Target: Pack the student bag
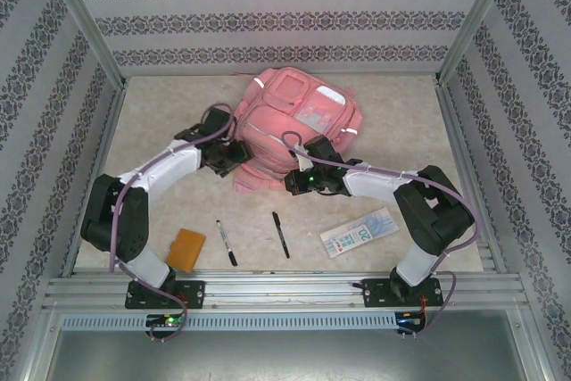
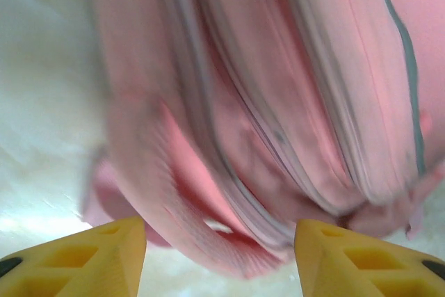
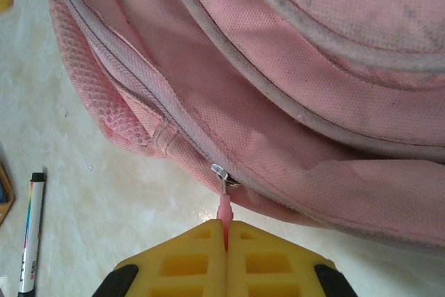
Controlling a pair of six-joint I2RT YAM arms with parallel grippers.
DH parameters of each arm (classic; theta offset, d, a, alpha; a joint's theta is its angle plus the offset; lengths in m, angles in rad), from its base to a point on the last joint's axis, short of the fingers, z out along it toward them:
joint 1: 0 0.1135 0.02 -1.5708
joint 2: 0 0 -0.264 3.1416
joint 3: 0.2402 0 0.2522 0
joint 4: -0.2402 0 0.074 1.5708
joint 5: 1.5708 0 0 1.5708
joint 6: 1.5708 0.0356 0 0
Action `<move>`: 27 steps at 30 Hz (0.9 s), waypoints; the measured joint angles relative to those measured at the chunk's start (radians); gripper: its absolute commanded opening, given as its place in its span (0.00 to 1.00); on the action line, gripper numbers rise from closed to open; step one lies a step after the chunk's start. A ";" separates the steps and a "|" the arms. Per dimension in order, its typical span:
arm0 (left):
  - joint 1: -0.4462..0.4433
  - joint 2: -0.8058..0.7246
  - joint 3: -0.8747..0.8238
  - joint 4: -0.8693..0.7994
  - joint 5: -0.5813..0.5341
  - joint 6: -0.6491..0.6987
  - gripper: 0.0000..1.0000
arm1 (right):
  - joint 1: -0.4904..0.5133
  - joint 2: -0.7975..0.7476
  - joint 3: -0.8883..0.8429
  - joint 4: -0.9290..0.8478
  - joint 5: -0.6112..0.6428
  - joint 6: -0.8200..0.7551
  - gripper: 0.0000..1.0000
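Pink student bag (image 1: 294,127) lies mid-table (image 1: 161,122), zip apparently not yet opened | left gripper (image 2: 219,241) spread, empty, beside bag | banknotes (image 1: 359,232), orange card (image 1: 186,249), white pen (image 1: 227,243), black pen (image 1: 281,235) unpacked (seemingly nothing packed) | zip pull (image 3: 224,206) pinched tight by right gripper (image 3: 226,238)

Bright, even light; left wrist view smears the student bag (image 2: 264,116), perhaps motion blur.
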 measured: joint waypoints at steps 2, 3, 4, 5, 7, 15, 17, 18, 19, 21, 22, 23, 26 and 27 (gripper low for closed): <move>-0.065 -0.001 -0.005 0.019 -0.040 -0.048 0.62 | 0.000 0.000 0.000 0.000 -0.001 0.000 0.00; -0.092 0.003 -0.007 0.029 -0.063 -0.074 0.63 | 0.000 0.000 0.000 0.000 -0.002 0.000 0.00; -0.108 0.009 -0.007 0.037 -0.081 -0.093 0.63 | 0.000 0.001 0.000 0.000 -0.003 0.000 0.02; -0.121 0.021 -0.007 0.047 -0.098 -0.117 0.63 | 0.000 0.002 0.000 0.001 -0.003 0.000 0.05; -0.134 0.054 -0.007 0.069 -0.128 -0.154 0.63 | 0.000 0.008 0.000 0.004 -0.005 0.000 0.12; -0.151 0.145 -0.020 0.129 -0.226 -0.256 0.63 | 0.022 0.047 0.000 -0.007 -0.010 0.019 0.22; -0.152 0.147 -0.020 0.134 -0.233 -0.266 0.62 | 0.028 0.050 0.000 -0.007 -0.006 0.022 0.24; -0.152 0.147 -0.020 0.136 -0.237 -0.269 0.61 | 0.031 0.051 0.002 -0.008 -0.006 0.023 0.26; -0.152 0.147 -0.020 0.137 -0.240 -0.271 0.61 | 0.033 0.055 0.004 -0.007 0.000 0.024 0.26; -0.154 0.147 -0.022 0.138 -0.246 -0.273 0.59 | 0.033 0.064 0.010 -0.005 0.010 0.026 0.26; -0.156 0.147 -0.023 0.139 -0.248 -0.273 0.58 | 0.034 0.067 0.011 -0.003 0.014 0.026 0.26; -0.156 0.147 -0.026 0.142 -0.251 -0.273 0.57 | 0.035 0.071 0.013 -0.003 0.021 0.026 0.26; -0.156 0.146 -0.031 0.145 -0.252 -0.273 0.55 | 0.035 0.082 0.022 -0.004 0.039 0.029 0.26; -0.156 0.145 -0.033 0.147 -0.252 -0.273 0.54 | 0.035 0.082 0.024 -0.003 0.047 0.031 0.23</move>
